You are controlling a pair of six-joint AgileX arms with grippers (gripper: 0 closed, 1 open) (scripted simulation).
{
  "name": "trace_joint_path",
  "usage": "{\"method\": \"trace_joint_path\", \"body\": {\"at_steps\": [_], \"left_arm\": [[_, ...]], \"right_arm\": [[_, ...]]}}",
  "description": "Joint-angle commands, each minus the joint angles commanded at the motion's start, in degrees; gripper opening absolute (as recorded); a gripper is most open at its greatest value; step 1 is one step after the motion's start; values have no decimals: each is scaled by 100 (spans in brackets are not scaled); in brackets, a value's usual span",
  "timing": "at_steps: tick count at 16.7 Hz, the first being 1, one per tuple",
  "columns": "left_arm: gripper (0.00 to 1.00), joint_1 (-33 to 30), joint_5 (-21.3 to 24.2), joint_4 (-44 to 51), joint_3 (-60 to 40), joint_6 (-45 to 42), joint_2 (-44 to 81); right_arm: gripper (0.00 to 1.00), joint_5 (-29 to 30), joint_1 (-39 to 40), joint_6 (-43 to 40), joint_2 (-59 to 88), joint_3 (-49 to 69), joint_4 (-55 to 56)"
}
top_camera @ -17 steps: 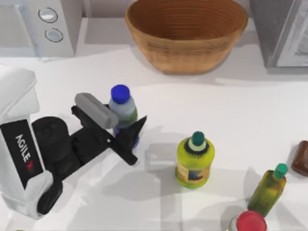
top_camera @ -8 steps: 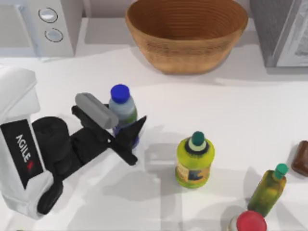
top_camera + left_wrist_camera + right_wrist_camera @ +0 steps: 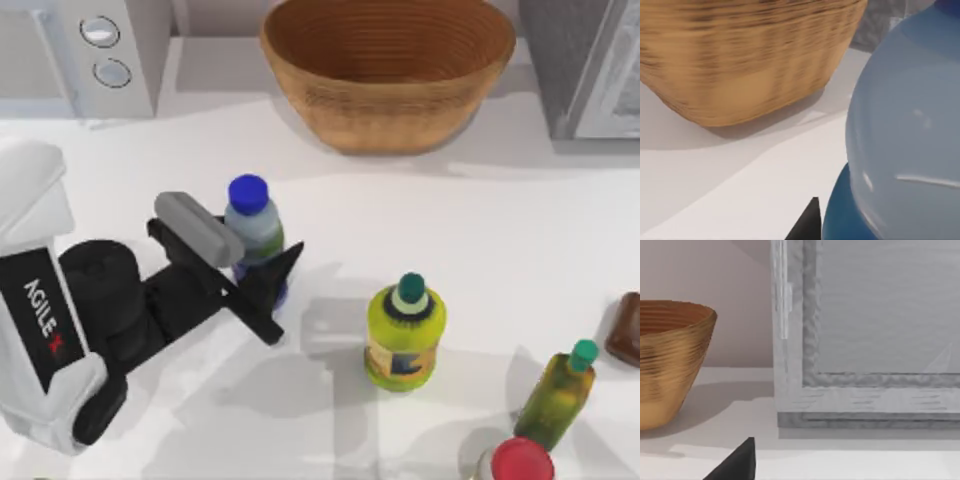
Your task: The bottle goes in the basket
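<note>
Left tool (image 3: 262, 262) clamped on bottle (image 3: 254, 228), upright btwn fingers, basket (image 3: 388, 70) well apart behind

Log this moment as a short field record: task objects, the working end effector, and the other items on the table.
bottle: blue-capped bottle, upright on the table at its left side, outside the basket
basket: wicker basket at the back centre, nothing seen inside
left end effector: closed around the bottle's lower body
distractors: yellow-green bottle at centre; olive-green bottle and red-capped item at front right
appliance: white unit with dials at back left
task status: bottle gripped, not yet in the basket
</note>
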State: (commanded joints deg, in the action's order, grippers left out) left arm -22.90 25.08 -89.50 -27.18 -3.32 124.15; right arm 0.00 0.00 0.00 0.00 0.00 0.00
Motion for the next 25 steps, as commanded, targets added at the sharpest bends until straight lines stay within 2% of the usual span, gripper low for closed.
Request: {"method": "trace_joint_path", "body": {"at_steps": [9,17,22,25], "left_arm": [[0,678,739,1619,769,-122,-2346],[0,1509,1161,2952,1411,-216,-4240],[0,1922,1612,4014,1856,-290,-5900],[0,2117,1913,4436,2099,-327,-6389]], "right_arm": [[100,0,0,0,0,0,0],[100,0,0,0,0,0,0],[100,0,0,0,0,0,0],[100,0,0,0,0,0,0]]}}
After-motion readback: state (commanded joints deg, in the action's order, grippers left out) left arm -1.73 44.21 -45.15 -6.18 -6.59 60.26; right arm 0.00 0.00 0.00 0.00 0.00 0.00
